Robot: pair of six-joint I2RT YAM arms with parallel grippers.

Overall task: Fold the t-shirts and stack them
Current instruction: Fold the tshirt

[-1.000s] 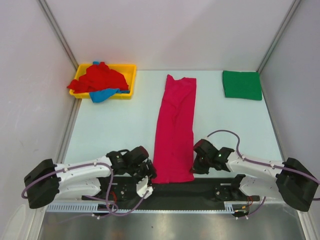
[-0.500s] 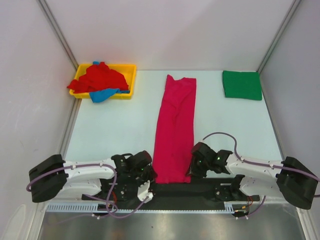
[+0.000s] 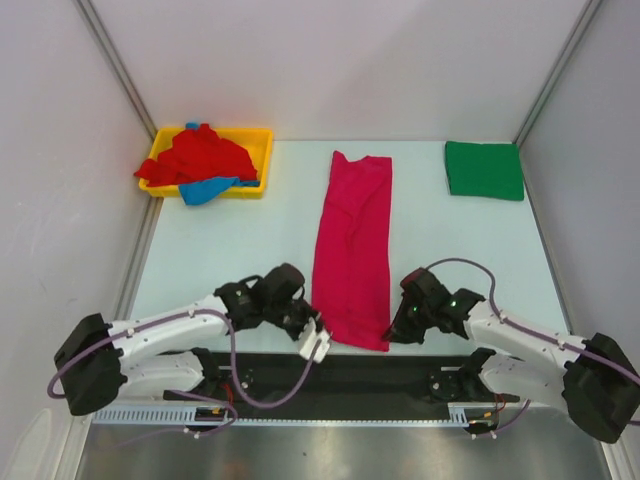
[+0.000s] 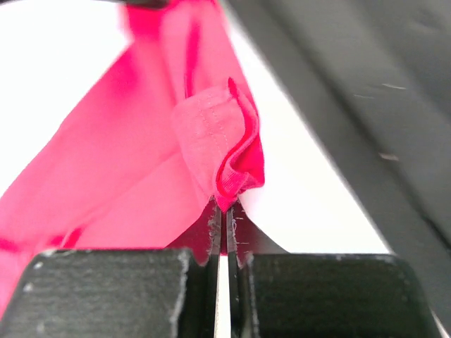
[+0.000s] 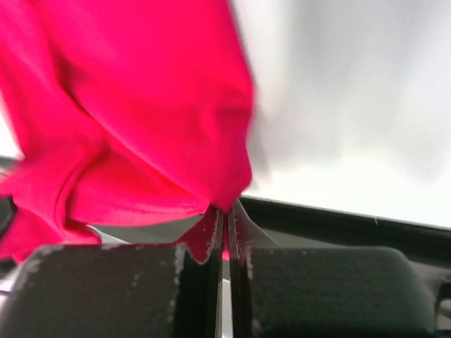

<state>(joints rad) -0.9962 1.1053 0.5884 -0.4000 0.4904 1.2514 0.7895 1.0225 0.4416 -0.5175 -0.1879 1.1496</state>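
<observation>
Both grippers pinched onto the near corners of the magenta-pink t-shirt point(image 3: 352, 250).

The shirt lies as one long narrow strip on the table point(image 3: 240, 250), running straight away from the arms. The left gripper point(image 3: 316, 335) sits at its near-left corner, and the wrist view shows the jaws closed together on a bunched bit of stitched hem. The right gripper point(image 3: 392, 332) sits at the near-right corner, its jaws likewise clamped on a fold of the pink cloth. From above I can't quite tell whether that near edge is lifted off the surface. Well off to the right of the shirt's far end lies a folded green t-shirt point(image 3: 484, 169). Well off to the left of that far end stands a yellow tray point(image 3: 262, 140) with a red t-shirt point(image 3: 200, 157) heaped in it and a blue t-shirt point(image 3: 205, 189) spilling over its front rim.
</observation>
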